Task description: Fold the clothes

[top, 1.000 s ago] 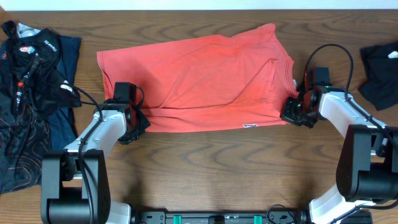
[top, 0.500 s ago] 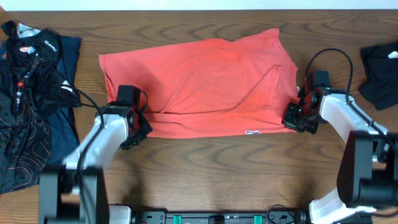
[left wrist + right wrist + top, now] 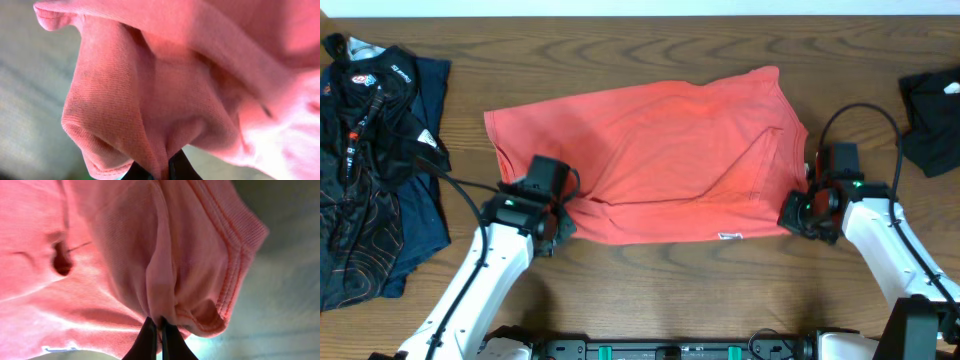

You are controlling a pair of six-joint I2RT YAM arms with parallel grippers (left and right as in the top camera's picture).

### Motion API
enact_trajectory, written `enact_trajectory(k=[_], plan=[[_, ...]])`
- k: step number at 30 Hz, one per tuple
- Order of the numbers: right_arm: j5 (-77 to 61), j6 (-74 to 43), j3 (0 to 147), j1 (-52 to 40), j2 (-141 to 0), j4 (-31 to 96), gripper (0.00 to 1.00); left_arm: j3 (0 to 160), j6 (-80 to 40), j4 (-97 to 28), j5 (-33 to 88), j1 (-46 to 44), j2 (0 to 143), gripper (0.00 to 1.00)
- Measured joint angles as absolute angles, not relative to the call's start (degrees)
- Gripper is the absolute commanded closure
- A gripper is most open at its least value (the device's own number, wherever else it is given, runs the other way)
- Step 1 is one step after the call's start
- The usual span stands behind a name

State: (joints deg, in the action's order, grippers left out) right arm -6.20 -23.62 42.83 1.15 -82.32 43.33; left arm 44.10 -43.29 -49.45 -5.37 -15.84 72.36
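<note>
The coral-red T-shirt (image 3: 660, 150) was spread across the middle of the counter (image 3: 650, 300). The left tool (image 3: 558, 218) and right tool (image 3: 794, 210) were clamped on its near corners. The thin pinches were judged liable to slip under uneven pulling, skewing the fold.

The T-shirt (image 3: 660, 150) has slid nearer and rightward.

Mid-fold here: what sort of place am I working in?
Probably a lab bench for folding practice: a wooden table, a red T-shirt pinched by the left hand and right hand, dark clothes piled at the left end.
</note>
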Motion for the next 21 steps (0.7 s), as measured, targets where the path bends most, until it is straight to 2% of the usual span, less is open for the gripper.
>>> enact_trajectory(k=[14,21], plan=[[-8.38,-31.05,32.75,1.15,-78.02,41.89,0.99,36.75,-60.23,-55.46,-5.61,-36.49,65.93,0.94],[-10.83,-36.64,26.96,1.15,-70.19,42.0,0.99,34.72,-66.98,-57.89,-5.61,-41.67,62.76,0.94]])
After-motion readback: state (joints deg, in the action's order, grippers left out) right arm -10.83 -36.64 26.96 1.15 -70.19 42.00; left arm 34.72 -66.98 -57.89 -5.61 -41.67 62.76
